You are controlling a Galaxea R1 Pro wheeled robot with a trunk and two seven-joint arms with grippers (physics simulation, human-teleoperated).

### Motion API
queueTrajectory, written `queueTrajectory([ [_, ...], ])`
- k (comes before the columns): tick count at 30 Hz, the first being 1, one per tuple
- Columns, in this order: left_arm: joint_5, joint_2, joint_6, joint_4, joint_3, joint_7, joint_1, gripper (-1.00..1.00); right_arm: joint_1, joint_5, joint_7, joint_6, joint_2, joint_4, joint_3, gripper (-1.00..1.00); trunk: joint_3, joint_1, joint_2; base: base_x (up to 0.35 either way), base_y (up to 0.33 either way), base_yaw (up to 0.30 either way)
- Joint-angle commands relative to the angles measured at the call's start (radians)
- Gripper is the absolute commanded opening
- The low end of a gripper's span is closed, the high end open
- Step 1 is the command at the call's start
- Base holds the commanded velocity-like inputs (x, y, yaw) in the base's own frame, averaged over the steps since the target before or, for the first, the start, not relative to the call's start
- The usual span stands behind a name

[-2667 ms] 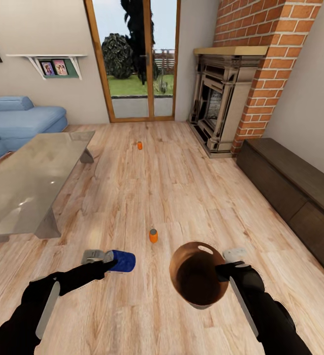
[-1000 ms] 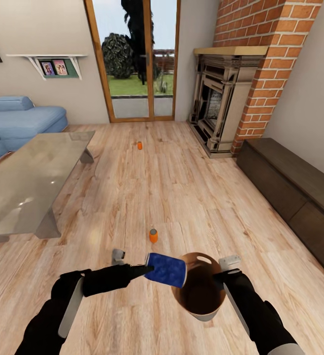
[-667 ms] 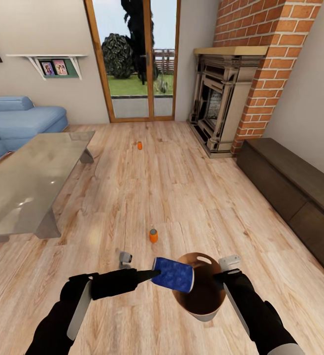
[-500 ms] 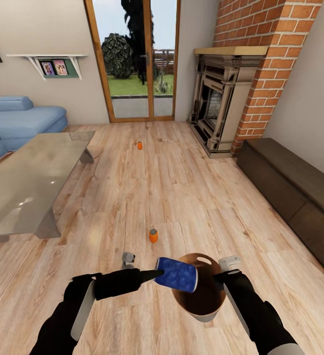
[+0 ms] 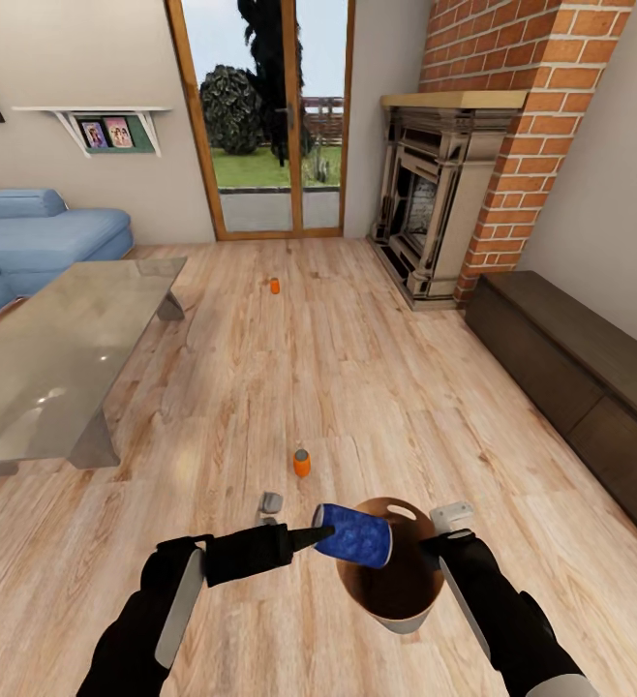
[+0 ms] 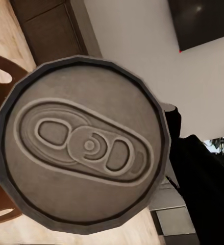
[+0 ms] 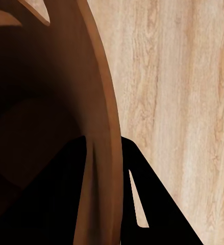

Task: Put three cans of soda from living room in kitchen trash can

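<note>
My left gripper is shut on a blue can of soda, held on its side over the left rim of the tash can. The can's grey pull-tab top faces the left wrist camera. The bin is coppery-brown inside and hangs above the floor, with my right gripper shut on its right rim, one finger inside and one outside. Two orange cans of soda stand on the living room floor: one just ahead of my arms, one far off near the glass doors.
A glass coffee table and blue sofa stand at the left. At the right are the brick fireplace and a long dark low cabinet. Wood plank floor runs between them to the wood-framed glass doors.
My left arm has carried the blue can rightward, from beside the bin to over its rim. The bin in my right gripper dropped slightly early on, then stayed still.
</note>
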Motion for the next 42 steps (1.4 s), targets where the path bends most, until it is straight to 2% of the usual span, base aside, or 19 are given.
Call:
queueTrajectory([
  [1, 0.002, -0.001, 0.001, 0.000, 0.000, 0.008, 0.000, -1.00, 0.000, -0.005, 0.003, -0.001, 0.000, 0.000, 0.000, -1.00, 0.000, 0.000, 0.000, 0.000, 0.000, 0.000],
  [6, 0.002, -0.003, 0.001, 0.001, -0.001, 0.035, 0.000, -1.00, 0.000, -0.005, 0.003, -0.001, 0.000, 0.000, 0.000, -1.00, 0.000, 0.000, 0.000, 0.000, 0.000, 0.000],
  [12, 0.001, -0.013, -0.003, 0.003, -0.001, 0.099, 0.000, -1.00, -0.001, -0.005, 0.003, -0.001, 0.000, 0.000, 0.000, -1.00, 0.000, 0.000, 0.000, 0.000, 0.000, 0.000],
  [18, 0.001, -0.026, -0.003, 0.004, -0.002, 0.116, 0.000, -1.00, -0.001, -0.005, 0.003, -0.001, 0.000, 0.000, 0.000, -1.00, 0.000, 0.000, 0.000, 0.000, 0.000, 0.000],
  [19, 0.001, -0.027, -0.003, 0.004, -0.002, 0.116, 0.000, 1.00, -0.001, -0.005, 0.003, -0.001, 0.000, 0.000, 0.000, -1.00, 0.000, 0.000, 0.000, 0.000, 0.000, 0.000],
  [33, 0.002, -0.030, -0.002, 0.005, -0.012, 0.115, 0.000, 1.00, -0.001, -0.005, 0.003, -0.001, 0.000, 0.001, 0.000, -1.00, 0.000, 0.000, 0.000, 0.000, 0.000, 0.000],
  [38, 0.004, -0.026, -0.001, 0.005, -0.008, 0.097, 0.000, 1.00, 0.000, -0.006, 0.004, -0.001, 0.000, 0.000, 0.000, -1.00, 0.000, 0.000, 0.000, 0.000, 0.000, 0.000],
  [41, 0.005, 0.002, 0.000, 0.005, 0.000, 0.015, 0.000, 1.00, 0.000, -0.007, 0.005, -0.001, 0.000, -0.001, 0.000, -1.00, 0.000, 0.000, 0.000, 0.000, 0.000, 0.000],
  [42, 0.005, 0.063, 0.001, 0.007, 0.014, -0.112, 0.000, 1.00, 0.000, -0.007, 0.006, -0.001, 0.000, -0.001, 0.000, -1.00, 0.000, 0.000, 0.000, 0.000, 0.000, 0.000],
])
